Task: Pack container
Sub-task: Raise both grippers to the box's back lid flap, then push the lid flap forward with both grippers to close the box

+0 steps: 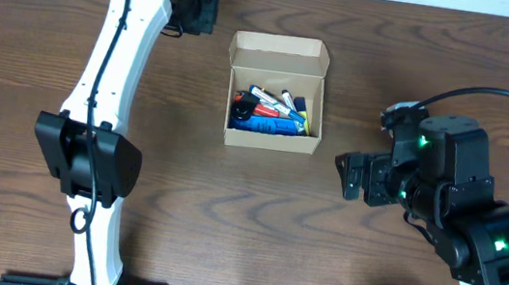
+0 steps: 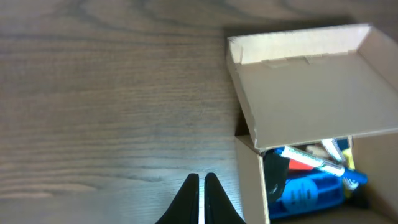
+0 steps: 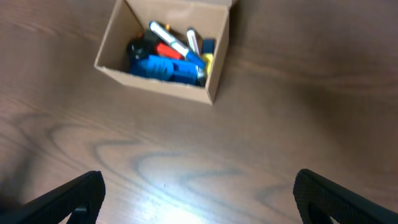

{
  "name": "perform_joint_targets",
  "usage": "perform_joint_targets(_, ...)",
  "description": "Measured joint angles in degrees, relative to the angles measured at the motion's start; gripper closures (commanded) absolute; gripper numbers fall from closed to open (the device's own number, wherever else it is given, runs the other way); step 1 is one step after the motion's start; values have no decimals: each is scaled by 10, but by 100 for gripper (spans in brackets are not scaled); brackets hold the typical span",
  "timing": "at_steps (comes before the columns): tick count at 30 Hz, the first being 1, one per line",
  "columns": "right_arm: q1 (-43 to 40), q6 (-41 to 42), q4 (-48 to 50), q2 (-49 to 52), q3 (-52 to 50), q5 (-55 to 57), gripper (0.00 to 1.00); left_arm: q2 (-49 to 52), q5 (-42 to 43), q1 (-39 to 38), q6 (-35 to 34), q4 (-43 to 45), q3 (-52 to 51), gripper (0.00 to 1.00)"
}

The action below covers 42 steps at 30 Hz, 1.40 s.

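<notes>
The container [image 1: 269, 142] is a tan cardboard box at the table's middle, its flap lid standing open at the far side. Several pens and markers [image 1: 268, 110] lie inside, blue, red, yellow and white. My left gripper [image 1: 203, 10] is shut and empty, to the far left of the box. In the left wrist view its fingers [image 2: 202, 183] hover over bare table just left of the container [image 2: 311, 93], with the pens [image 2: 308, 186] showing under the flap. My right gripper [image 1: 348, 175] is wide open and empty, right of the box. In the right wrist view the gripper [image 3: 199, 199] is apart from the container [image 3: 155, 84] and pens [image 3: 165, 59].
The dark wood table [image 1: 226, 217] surrounds the box. The left arm's white links [image 1: 105, 95] run along the left side. The right arm's black body [image 1: 461, 207] fills the right front.
</notes>
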Motion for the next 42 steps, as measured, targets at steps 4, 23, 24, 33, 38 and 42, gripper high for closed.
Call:
perform_joint_targets(4, 0, 1, 20, 23, 0, 0, 1, 0, 18, 19, -46, 17, 0, 95)
perform_joint_targets(23, -88, 90, 355, 319, -1, 20, 99, 38, 140, 70, -115, 156, -19, 94)
perform_joint_targets(24, -94, 96, 376, 339, -1, 13, 99, 54, 153, 70, -118, 164, -19, 94)
perform_joint_targets(33, -138, 167, 563, 501, -2, -101, 99, 189, 224, 70, -164, 196, -30, 94)
perform_joint_targets(38, -154, 223, 635, 571, -1, -166, 98, 231, 284, 69, -193, 232, -31, 94)
perform_joint_targets(42, -158, 260, 676, 620, 3, -213, 98, 247, 332, 69, -214, 256, -31, 94)
